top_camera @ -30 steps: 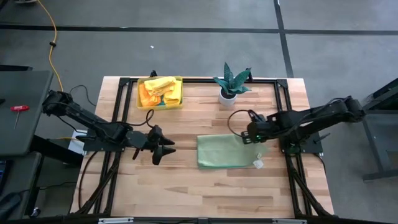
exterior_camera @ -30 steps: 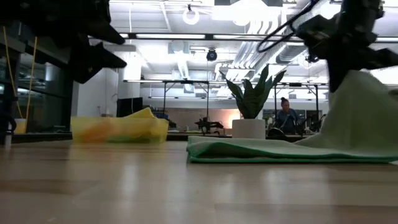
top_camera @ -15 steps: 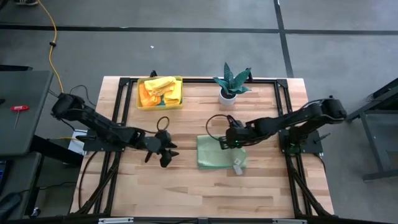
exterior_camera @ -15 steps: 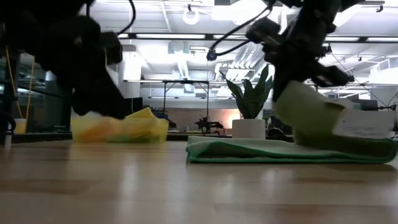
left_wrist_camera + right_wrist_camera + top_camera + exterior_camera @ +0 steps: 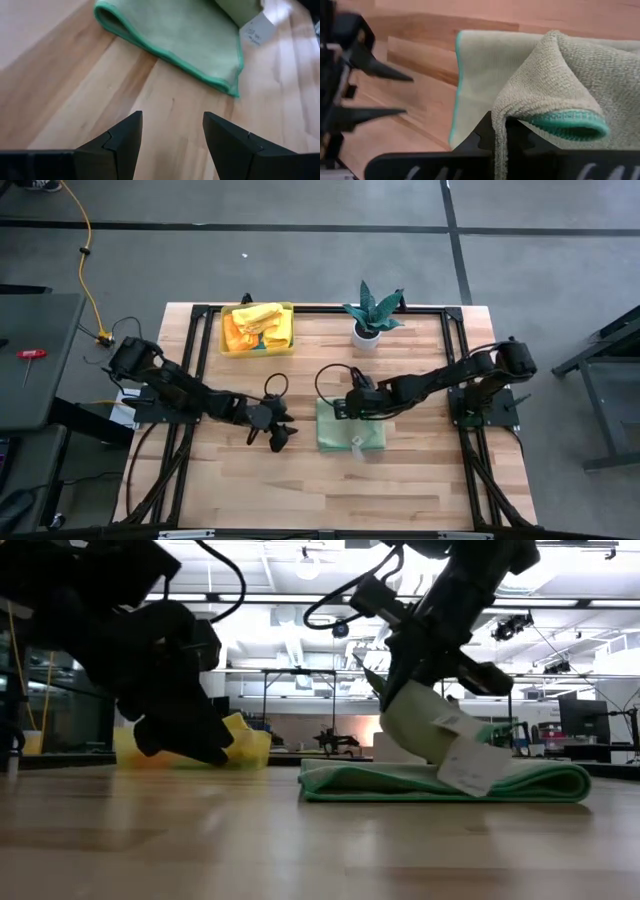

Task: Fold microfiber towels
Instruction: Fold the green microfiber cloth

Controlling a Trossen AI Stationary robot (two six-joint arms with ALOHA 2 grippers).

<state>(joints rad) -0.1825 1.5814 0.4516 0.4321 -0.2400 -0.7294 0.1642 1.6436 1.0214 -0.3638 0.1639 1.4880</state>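
Note:
A light green towel [image 5: 350, 430] with a darker green hem lies on the wooden table [image 5: 300, 480], right of centre. Its right part is carried over its left part, and a white label [image 5: 468, 766] hangs from the raised part. My right gripper [image 5: 352, 406] is shut on that raised part above the towel's left half. My left gripper [image 5: 280, 432] is open and empty, low over the table just left of the towel. In the left wrist view its fingers [image 5: 125, 140] point at the towel's hemmed edge [image 5: 165, 50]. My right gripper pinches the towel's hemmed edge [image 5: 560, 124] between its two fingers, coming slanting from the right and above. The cloth curls over the fingers; how many layers they hold I cannot tell. The held part [image 5: 415, 720] arches up slack and the lower layers [image 5: 400, 783] lie flat on the table.
A translucent yellow bin [image 5: 257, 330] with orange and yellow cloths stands at the far left of the table. A potted plant [image 5: 370, 315] in a white pot stands at the far middle. Bare wood lies along the near side. Black frame rails [image 5: 470, 470] run along the table's sides.
My right gripper has gone toward the table's left edge with the towel's right end, folding it over the left half, which stayed flat. My left gripper has moved right and slightly toward the near edge, closer to the towel, still open.

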